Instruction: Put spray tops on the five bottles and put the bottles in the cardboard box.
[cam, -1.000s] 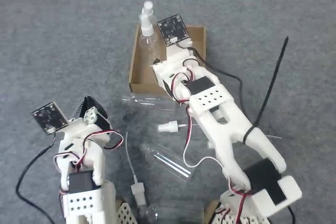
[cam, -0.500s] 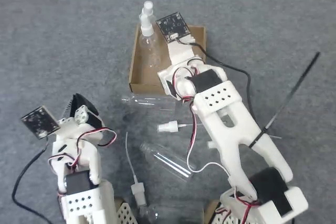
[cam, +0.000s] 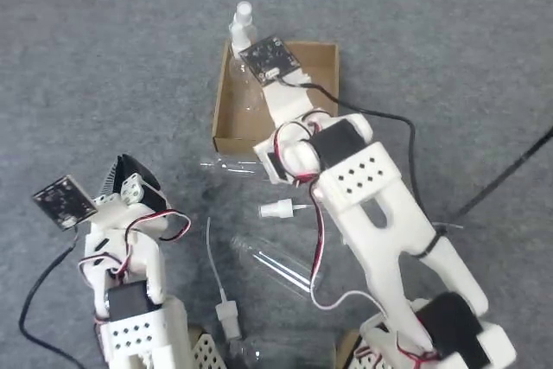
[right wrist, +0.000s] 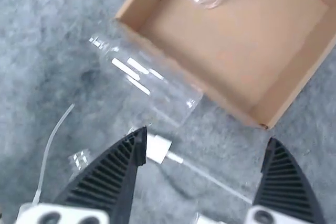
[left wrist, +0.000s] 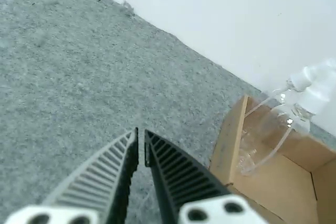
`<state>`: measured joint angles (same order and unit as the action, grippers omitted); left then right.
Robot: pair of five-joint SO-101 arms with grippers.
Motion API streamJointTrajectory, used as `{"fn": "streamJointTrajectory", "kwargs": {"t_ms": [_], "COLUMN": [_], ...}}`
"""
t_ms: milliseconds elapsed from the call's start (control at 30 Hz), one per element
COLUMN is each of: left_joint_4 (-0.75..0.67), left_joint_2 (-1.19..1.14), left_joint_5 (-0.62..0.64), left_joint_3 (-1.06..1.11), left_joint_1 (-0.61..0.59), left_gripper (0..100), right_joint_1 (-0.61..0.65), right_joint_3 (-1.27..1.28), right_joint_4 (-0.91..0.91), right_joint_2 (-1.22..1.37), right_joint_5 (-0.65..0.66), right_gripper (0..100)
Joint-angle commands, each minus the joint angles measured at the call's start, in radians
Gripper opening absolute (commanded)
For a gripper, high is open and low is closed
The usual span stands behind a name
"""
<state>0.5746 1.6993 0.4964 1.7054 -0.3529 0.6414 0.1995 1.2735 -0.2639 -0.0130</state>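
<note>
The cardboard box (cam: 320, 66) (right wrist: 236, 45) (left wrist: 231, 145) holds two clear bottles with white spray tops (cam: 242, 28) (left wrist: 310, 85) in its far left corner. An uncapped bottle (cam: 246, 166) (right wrist: 142, 85) lies along the box's near wall. A loose spray top (cam: 278, 209) (right wrist: 157, 149) lies just this side of it. My right gripper (right wrist: 202, 153) hangs open and empty above that spray top and bottle. Another bare bottle (cam: 272, 264) lies nearer, with a long-tubed spray top (cam: 226, 313) beside it. My left gripper (left wrist: 140, 135) (cam: 130, 172) is shut and empty, low at the left.
The right arm (cam: 371, 187) stretches from the near right over the box's near edge. A further clear bottle (cam: 276, 353) lies at the near edge between the two arm bases. Grey carpet (cam: 104, 75) covers the table; a black cable (cam: 510, 174) crosses at the right.
The right arm has drawn back from over the box and turned left, now above the lying bottle. The left arm swung a little left, then kept still.
</note>
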Motion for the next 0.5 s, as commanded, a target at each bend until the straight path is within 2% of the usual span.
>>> {"fn": "streamJointTrajectory", "kwargs": {"t_ms": [0,133,367,467], "left_joint_4": [-0.035,-0.035,-0.094,-0.094], "left_joint_2": [0.015,0.015,0.015,0.015], "left_joint_5": [-0.008,-0.008,-0.005,-0.005], "left_joint_3": [-0.015,-0.015,-0.015,-0.015], "left_joint_1": [-0.003,-0.006,-0.107,-0.112], "left_gripper": [1,1,1,1], "right_joint_1": [0.036,0.087,0.154,0.186], "right_joint_3": [-0.064,-0.063,-0.043,0.011], "right_joint_4": [0.056,0.11,0.168,0.159], "right_joint_2": [-0.076,-0.076,-0.081,-0.081], "right_joint_5": [0.04,0.083,0.086,0.087], "right_gripper": [29.6,29.6,29.6,29.6]}}
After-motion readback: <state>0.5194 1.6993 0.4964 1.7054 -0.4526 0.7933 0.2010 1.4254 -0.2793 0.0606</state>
